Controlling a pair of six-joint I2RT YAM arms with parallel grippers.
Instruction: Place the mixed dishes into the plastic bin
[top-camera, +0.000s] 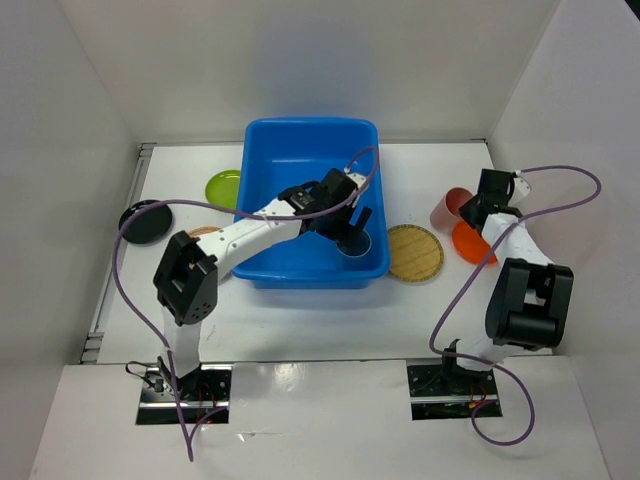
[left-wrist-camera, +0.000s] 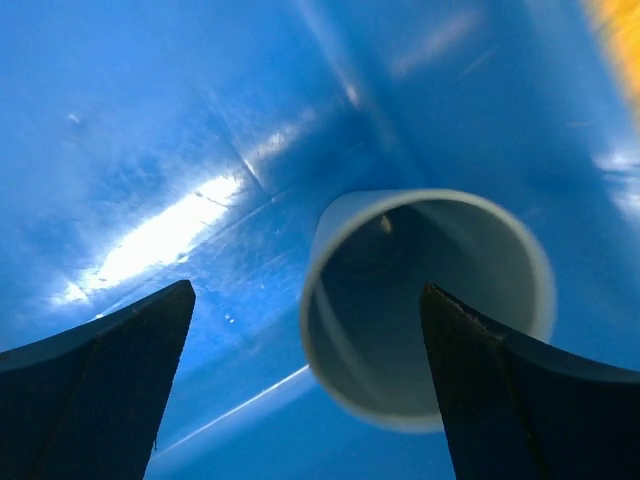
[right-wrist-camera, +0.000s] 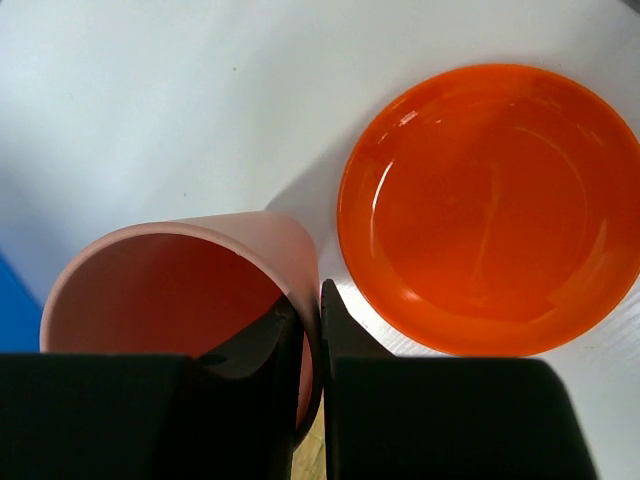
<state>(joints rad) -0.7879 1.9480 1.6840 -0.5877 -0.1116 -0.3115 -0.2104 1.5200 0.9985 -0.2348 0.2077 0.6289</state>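
Surface (top-camera: 300, 320): one, white, carrying the bin and every dish outside it
Blue bin (top-camera: 300, 150): one; the left claw is inside it, the right claw is well off to its right
Woven plates (top-camera: 415, 252): two; this one lies between the two claws, just outside the bin, and the second woven plate (top-camera: 203, 231) is mostly hidden under the left arm, behind the left claw
Black plate (top-camera: 145, 222): one, far left of the left claw, outside the bin
Lime-green plate (top-camera: 225, 187): one, left of the left claw, at the bin's outer wall
Orange plate (right-wrist-camera: 490, 210): one, just beside the right claw
Pink cup (right-wrist-camera: 180, 290): one, tipped, outside the bin
Grey cup (left-wrist-camera: 425, 300): one, upright on the bin floor, just ahead of the left claw
Left claw (left-wrist-camera: 307, 300): spread wide, gripping nothing
Right claw (right-wrist-camera: 308, 300): pinching the pink cup's wall, one finger inside and one outside
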